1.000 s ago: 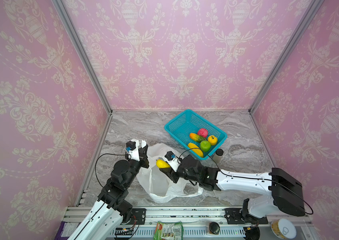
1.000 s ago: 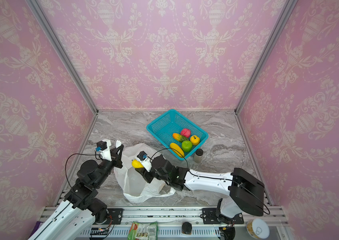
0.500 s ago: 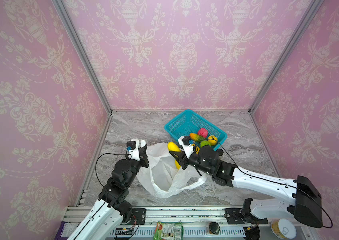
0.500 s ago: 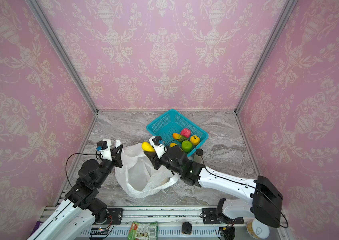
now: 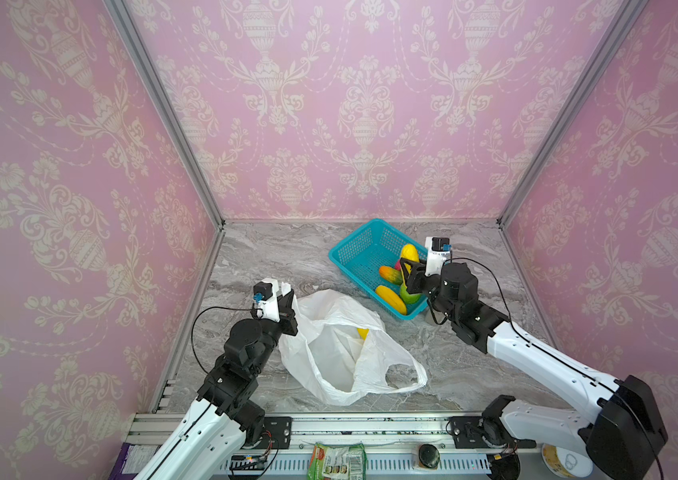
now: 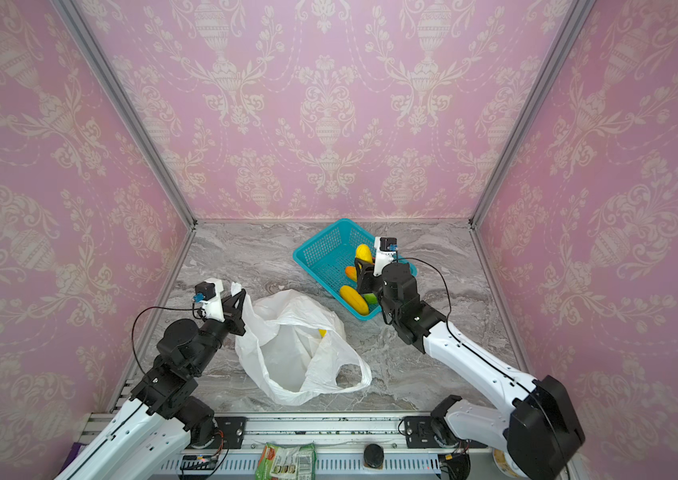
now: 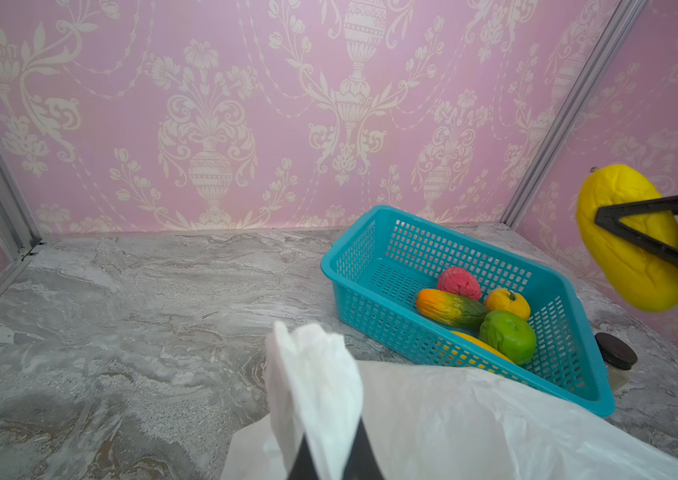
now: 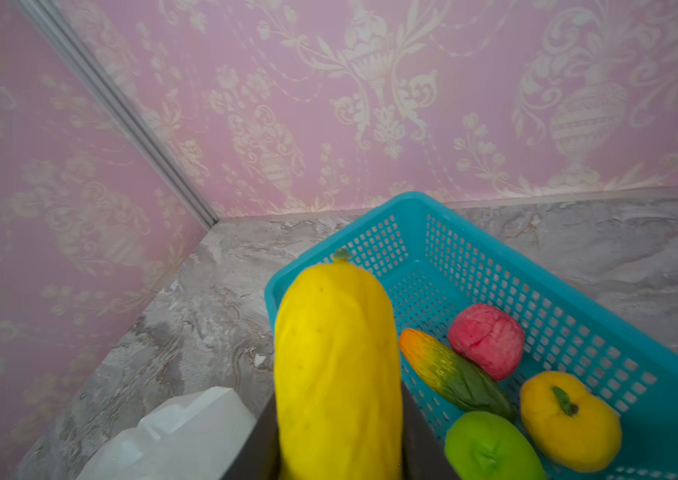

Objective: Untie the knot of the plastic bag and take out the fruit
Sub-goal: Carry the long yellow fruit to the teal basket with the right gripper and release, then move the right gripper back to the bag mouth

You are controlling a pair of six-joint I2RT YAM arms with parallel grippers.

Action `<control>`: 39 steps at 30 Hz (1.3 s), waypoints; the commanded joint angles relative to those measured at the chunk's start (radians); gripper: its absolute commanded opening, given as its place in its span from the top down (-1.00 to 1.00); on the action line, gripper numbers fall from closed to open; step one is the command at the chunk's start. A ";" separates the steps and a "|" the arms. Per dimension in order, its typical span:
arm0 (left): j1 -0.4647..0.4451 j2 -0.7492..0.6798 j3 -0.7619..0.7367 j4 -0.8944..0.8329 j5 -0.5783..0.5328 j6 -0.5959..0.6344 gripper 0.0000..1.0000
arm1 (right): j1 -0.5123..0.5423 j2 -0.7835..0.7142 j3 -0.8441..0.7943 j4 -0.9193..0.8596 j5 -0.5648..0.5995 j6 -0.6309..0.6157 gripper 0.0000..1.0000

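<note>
Fruit (image 5: 409,251) moved over basket (image 5: 353,243) on marble tabletop (image 5: 287,257).

The plastic bag (image 5: 329,365) hides whatever's inside, only a yellow sliver (image 5: 363,333) shows mid-frame in both top views. Jar's (image 7: 615,355) half behind the basket (image 7: 370,307) corner in the left wrist view. Right wrist view: the long yellow fruit (image 8: 335,365) runs off the frame's edge and covers most of the right gripper (image 8: 339,455). Packet (image 5: 337,459) at a top view's bottom edge is cut off, label unreadable.
</note>
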 commanded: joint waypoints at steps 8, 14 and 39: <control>-0.004 -0.009 -0.004 -0.009 -0.008 0.021 1.00 | -0.094 0.510 0.412 -0.395 0.077 0.071 0.40; -0.003 -0.008 -0.003 -0.013 -0.011 0.023 1.00 | -0.093 0.628 0.489 -0.410 0.035 0.060 0.22; -0.003 0.041 -0.009 0.034 0.054 0.018 1.00 | 0.237 0.021 0.216 -0.310 0.202 -0.166 -0.92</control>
